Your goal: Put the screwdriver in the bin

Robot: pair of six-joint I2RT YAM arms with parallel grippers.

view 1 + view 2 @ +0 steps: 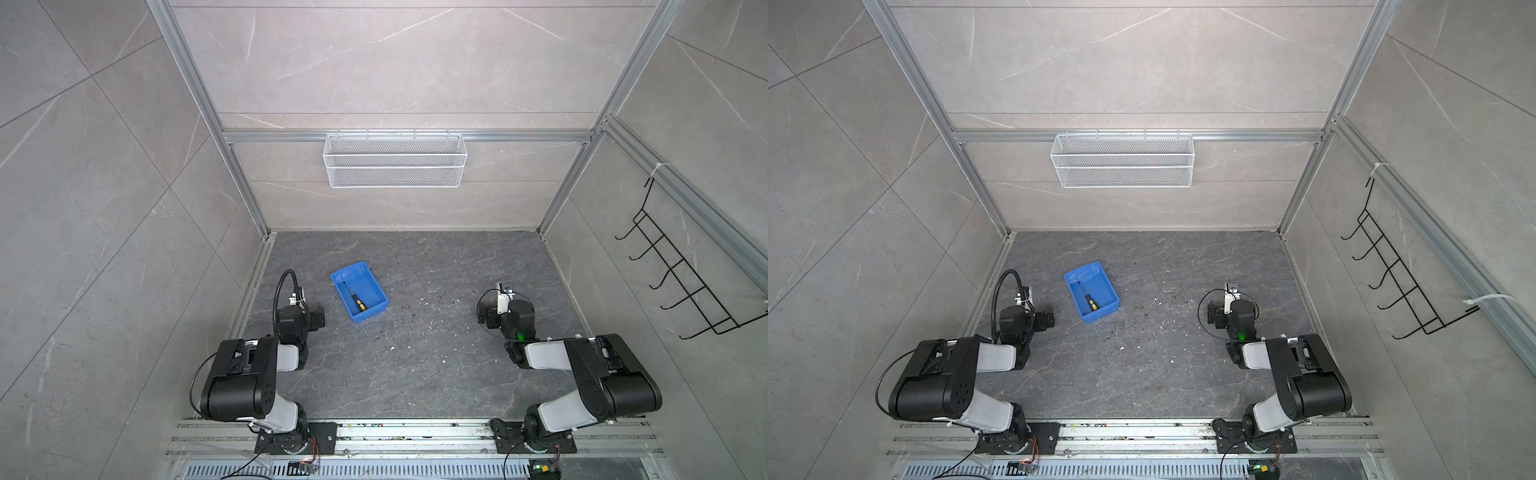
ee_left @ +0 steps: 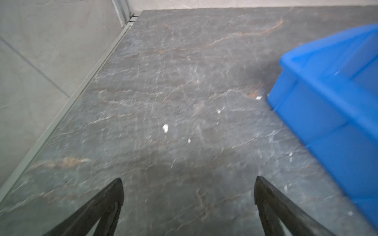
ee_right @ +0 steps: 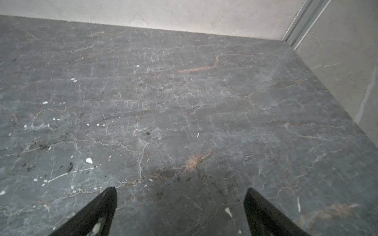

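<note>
The left claw (image 2: 189, 178) is wide open and holds nothing. Between its two dark fingers (image 2: 106, 204) there is only bare table (image 2: 184, 92). The claw hangs over the table, near the left wall (image 2: 41, 61). The blue bin (image 2: 327, 114) is near it, on the side toward the middle of the table. The claw does not touch the bin.

The right claw (image 3: 181, 189) is wide open too, and it is empty. Between its fingers there is only grey table with small white specks (image 3: 89, 160). In both top views it is on the right side, well apart from the bin.

The screwdriver (image 1: 353, 296) lies flat inside the bin, on its floor. Both top views show it. It lies slanted. Its thin tip points to the far left corner of the bin. Its yellow end points toward the near edge of the table. The bin stands on the table, left of the middle, and it is turned a bit.

Farther out, a white wire basket (image 1: 395, 160) hangs on the back wall (image 1: 395, 83), above the table. A black rack (image 1: 690, 278) with hooks hangs on the right wall (image 1: 706, 166).
</note>
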